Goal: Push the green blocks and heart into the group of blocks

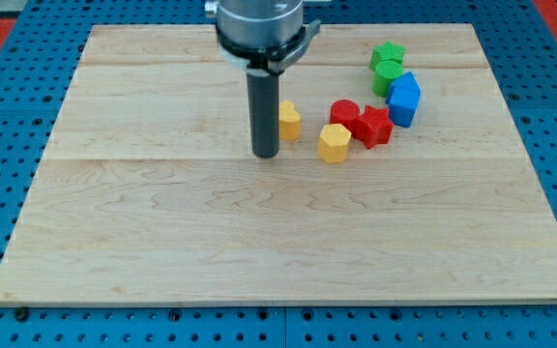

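Wooden board (162, 251), my tip (265, 155) touching yellow block (289, 120), no pincer visible, red blocks (361, 120) beyond.

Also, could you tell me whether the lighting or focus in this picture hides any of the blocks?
Camera view: even, soft light, no glare on the board; blocks sharp; my tip casts only a faint shadow; the rod partly hides one yellow block; the arm's top is cropped.

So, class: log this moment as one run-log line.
my tip: beside yellow block, its left | green blocks: top right, by blue block | red blocks, yellow hexagon: grouped
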You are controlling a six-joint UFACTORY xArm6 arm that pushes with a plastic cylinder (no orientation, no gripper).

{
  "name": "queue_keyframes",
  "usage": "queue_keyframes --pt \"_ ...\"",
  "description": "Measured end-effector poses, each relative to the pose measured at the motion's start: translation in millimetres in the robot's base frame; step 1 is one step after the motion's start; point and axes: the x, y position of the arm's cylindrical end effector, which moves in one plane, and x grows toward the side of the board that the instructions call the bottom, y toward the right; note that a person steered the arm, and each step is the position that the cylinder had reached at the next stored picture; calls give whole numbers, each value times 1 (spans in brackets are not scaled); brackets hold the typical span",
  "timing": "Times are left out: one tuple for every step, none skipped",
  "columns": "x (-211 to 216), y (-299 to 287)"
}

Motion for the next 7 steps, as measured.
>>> queue_keyframes --pt "83 82" --pt "69 179" --pt "11 262" --pt "-58 299" --pt "-111 292" --pt "-137 249" --pt "-155 218"
